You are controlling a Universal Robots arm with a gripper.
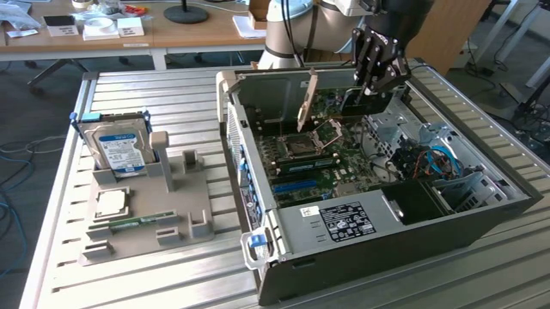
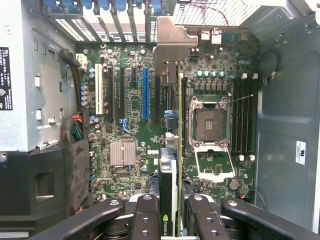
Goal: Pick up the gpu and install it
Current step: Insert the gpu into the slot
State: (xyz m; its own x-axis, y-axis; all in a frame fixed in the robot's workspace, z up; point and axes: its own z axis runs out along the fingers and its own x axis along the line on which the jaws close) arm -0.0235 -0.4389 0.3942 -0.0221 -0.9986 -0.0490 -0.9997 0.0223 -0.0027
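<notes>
Fingers [image 2: 146, 216] of the gripper [image 1: 378, 87] pinch the gpu [image 2: 168, 170] narrowly by its two faces, so the card hangs upright, edge-down, just above the motherboard [image 2: 125, 100]. Its bracket [image 2: 170, 40] points toward the motherboard's rear edge. That hold lets its connector edge line up with a slot; it looks not yet seated.

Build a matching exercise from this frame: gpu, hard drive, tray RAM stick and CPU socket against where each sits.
Things:
1. gpu
2. hard drive
3. tray RAM stick
4. CPU socket

Places:
A. standing upright in the grey tray
B. on the motherboard, inside the case
C. lying in the grey tray
D. gripped in the jaws, over the motherboard

Pairs: 1-D, 2-A, 3-C, 4-B
</notes>
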